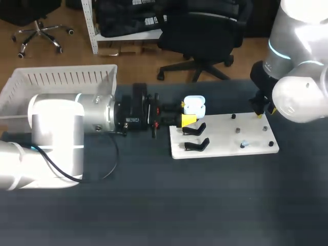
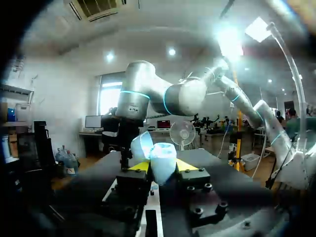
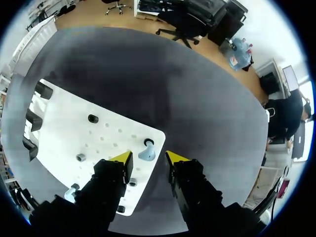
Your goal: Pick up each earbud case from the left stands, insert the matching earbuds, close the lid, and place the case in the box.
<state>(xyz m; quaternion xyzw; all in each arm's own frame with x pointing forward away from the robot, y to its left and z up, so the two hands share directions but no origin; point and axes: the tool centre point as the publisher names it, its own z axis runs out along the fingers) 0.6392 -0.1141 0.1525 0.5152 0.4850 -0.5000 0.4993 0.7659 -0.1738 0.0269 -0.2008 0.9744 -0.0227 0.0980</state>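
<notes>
Two tools: our left tool clamps the open earbud case; our right tool, apart, hovers over an earbud.

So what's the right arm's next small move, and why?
Probably lower the right pincer and close on the earbud: it sits on the white board between the open tips, and the left pincer holds the earbud case with lid open.

left gripper | jaws grip earbud case, lid apparently open | right arm ahead
</notes>
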